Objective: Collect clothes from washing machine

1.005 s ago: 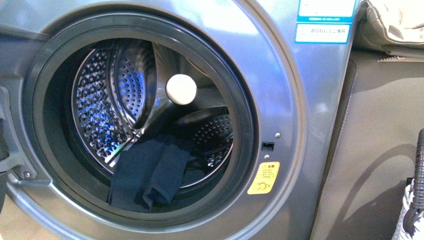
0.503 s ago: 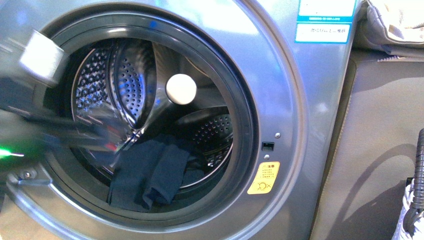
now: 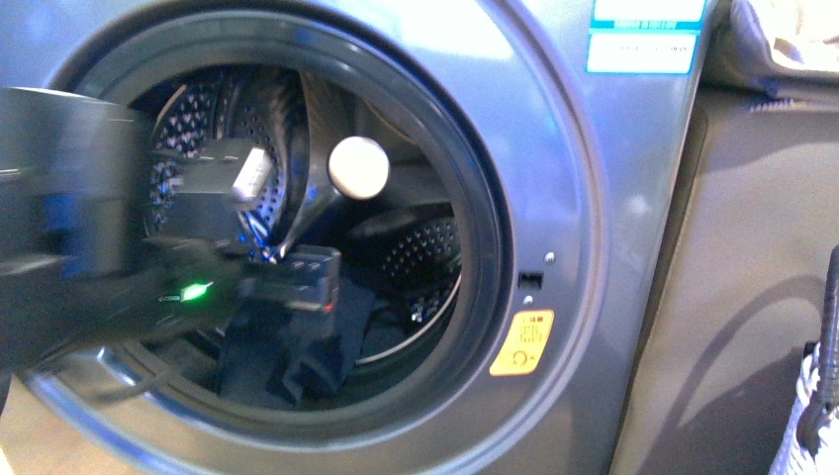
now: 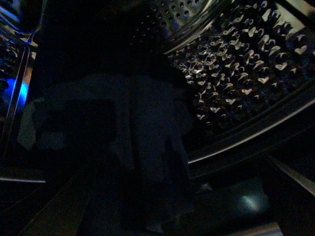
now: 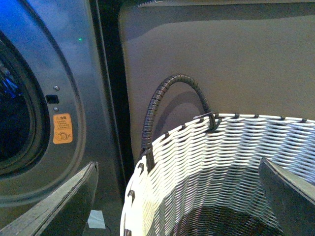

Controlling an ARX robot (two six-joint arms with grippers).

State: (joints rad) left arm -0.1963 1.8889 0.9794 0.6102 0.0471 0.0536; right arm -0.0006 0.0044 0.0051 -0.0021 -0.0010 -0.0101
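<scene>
The grey washing machine (image 3: 594, 198) fills the front view with its round black-rimmed porthole open. The dark navy clothes (image 3: 287, 356) lie limp at the bottom front of the perforated steel drum (image 3: 425, 257). My left arm reaches in from the left, blurred, and its open gripper (image 3: 312, 279) hangs just above the clothes. The dim left wrist view shows the clothes (image 4: 133, 128) spread below, against the drum wall (image 4: 236, 64). My right gripper (image 5: 177, 206) is open and empty over the woven white basket (image 5: 221, 162), beside the machine (image 5: 74, 73).
A white round knob (image 3: 358, 166) sits deep in the drum. A yellow sticker (image 3: 521, 343) and blue-white stickers (image 3: 643, 40) mark the machine's front. A grey padded panel (image 5: 221, 59) stands behind the basket, whose dark handle (image 5: 162, 93) arches up.
My left arm has swung in from the left and pushed into the drum opening, ending above the clothes. The clothes have not moved.
</scene>
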